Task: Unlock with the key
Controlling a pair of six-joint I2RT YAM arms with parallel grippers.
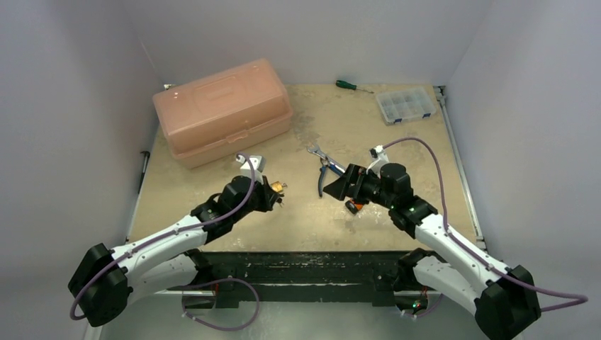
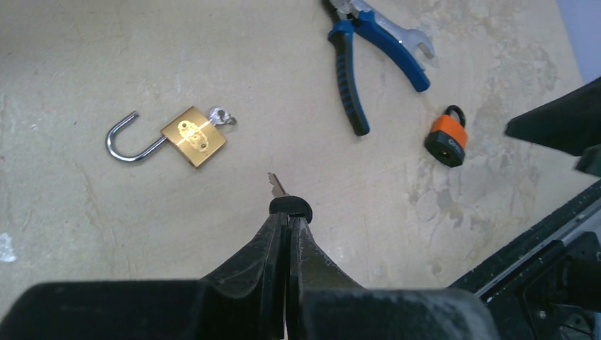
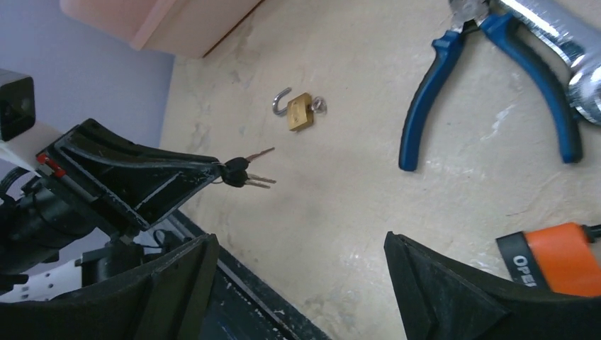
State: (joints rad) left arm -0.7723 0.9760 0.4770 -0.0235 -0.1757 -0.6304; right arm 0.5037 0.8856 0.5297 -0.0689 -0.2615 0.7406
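**Poised before insertion**

Left gripper (image 2: 287,218) pinches a pair of black-headed steel keys (image 3: 246,174), blades forward and clear of the table (image 2: 85,234), likely for aiming at a keyhole. Just ahead lies the brass padlock (image 2: 193,136), shackle swung open. Past the blue-handled pliers (image 2: 351,78), the small orange padlock (image 2: 448,136) lies shut beside the right gripper (image 3: 301,244), jaws spread, probably to take the keys from the left gripper.

Brass-gold padlock (image 2: 193,136), orange-and-black padlock (image 2: 448,136), blue-handled pliers (image 2: 354,78), salmon-pink toolbox (image 1: 221,110), black-headed key (image 2: 289,206), mottled beige table (image 1: 312,212), green-handled screwdriver (image 1: 346,85)
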